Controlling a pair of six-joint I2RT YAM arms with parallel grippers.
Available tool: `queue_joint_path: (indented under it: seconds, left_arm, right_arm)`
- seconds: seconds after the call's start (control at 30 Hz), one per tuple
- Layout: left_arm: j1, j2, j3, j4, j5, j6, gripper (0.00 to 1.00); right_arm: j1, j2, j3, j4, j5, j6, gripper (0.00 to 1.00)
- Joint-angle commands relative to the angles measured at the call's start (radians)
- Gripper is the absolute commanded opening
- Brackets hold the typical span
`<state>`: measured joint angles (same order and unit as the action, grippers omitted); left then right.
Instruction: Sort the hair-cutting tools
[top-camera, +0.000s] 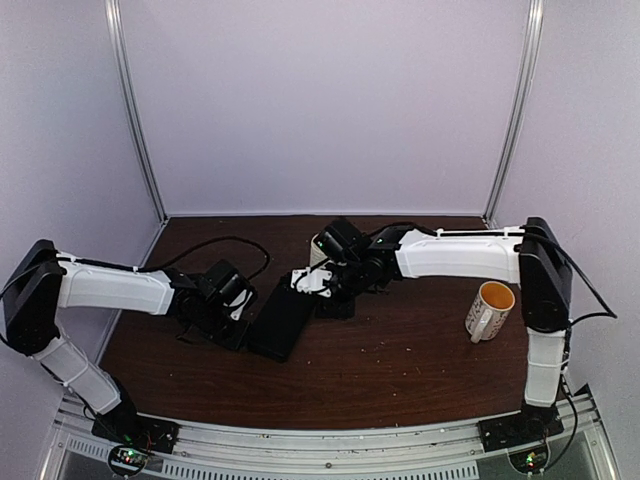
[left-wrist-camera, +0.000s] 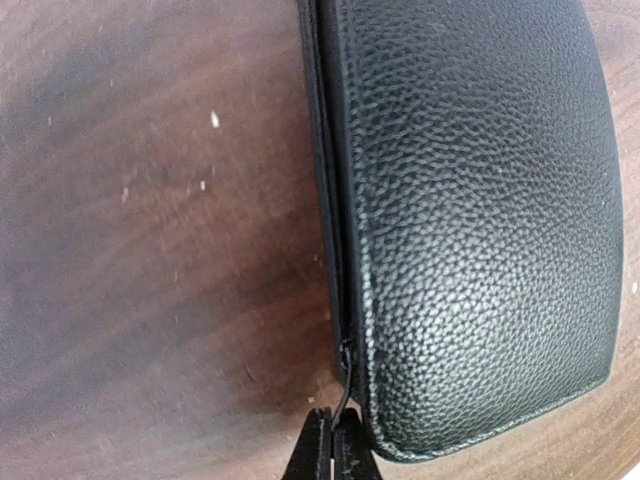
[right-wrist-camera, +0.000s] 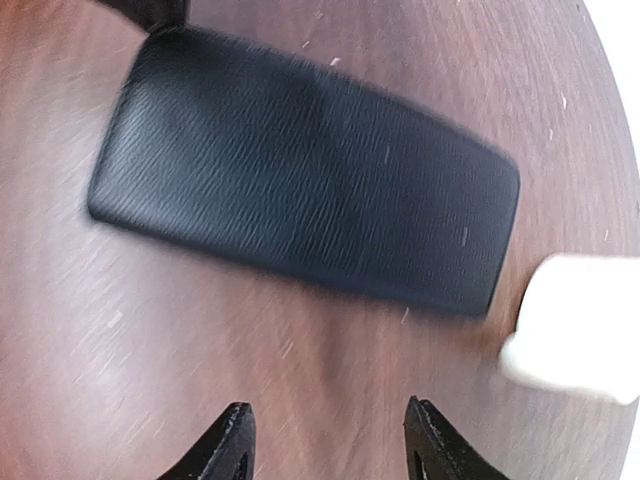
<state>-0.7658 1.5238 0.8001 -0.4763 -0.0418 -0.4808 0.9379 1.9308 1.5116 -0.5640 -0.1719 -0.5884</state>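
No scissors or hair clips show in any view. The flat black case lies closed at mid-table. My left gripper is at the case's left side. In the left wrist view it is shut on the case's thin zipper pull, at the corner of the case. My right gripper hovers over the case's far right end. In the right wrist view it is open and empty above bare wood, short of the case.
A white mug stands behind the right gripper; it also shows as a white blur in the right wrist view. A yellow-lined mug stands at the right. White walls and metal posts close the back and sides.
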Motion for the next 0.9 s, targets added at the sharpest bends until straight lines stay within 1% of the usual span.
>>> queue_joint_path:
  seconds: [0.0, 0.07, 0.17, 0.23, 0.37, 0.5, 0.57, 0.73, 0.83, 0.87]
  left_arm:
    - [0.003, 0.026, 0.043, 0.041, -0.073, 0.058, 0.0]
    - [0.007, 0.047, 0.053, 0.042, -0.116, 0.066, 0.0]
    - [0.015, 0.078, 0.056, 0.052, -0.143, 0.072, 0.0]
    - [0.019, 0.081, 0.051, 0.058, -0.162, 0.068, 0.0]
    - [0.024, 0.075, 0.03, 0.098, -0.166, 0.072, 0.0]
    - [0.033, 0.081, 0.036, 0.11, -0.169, 0.09, 0.0]
    - [0.04, 0.086, 0.046, 0.108, -0.176, 0.103, 0.0]
    - [0.061, 0.112, 0.074, 0.107, -0.187, 0.138, 0.0]
    - [0.066, 0.127, 0.084, 0.112, -0.184, 0.164, 0.0]
    - [0.066, 0.125, 0.081, 0.128, -0.167, 0.178, 0.0]
  right_arm:
    - [-0.006, 0.121, 0.15, 0.054, 0.039, -0.083, 0.54]
    - [-0.015, 0.181, 0.218, 0.053, 0.04, -0.046, 0.57]
    - [-0.048, 0.256, 0.343, 0.026, -0.001, 0.043, 0.66]
    - [-0.07, 0.3, 0.409, -0.013, -0.056, 0.093, 0.67]
    - [-0.109, 0.357, 0.469, -0.018, -0.13, 0.178, 0.69]
    - [-0.129, 0.462, 0.618, -0.107, -0.182, 0.261, 0.69]
    - [-0.131, 0.496, 0.653, -0.157, -0.202, 0.279, 0.69]
    - [-0.121, 0.468, 0.562, -0.204, -0.219, 0.268, 0.68]
    - [-0.111, 0.421, 0.462, -0.241, -0.21, 0.229, 0.66]
    - [-0.105, 0.395, 0.404, -0.229, -0.202, 0.221, 0.65]
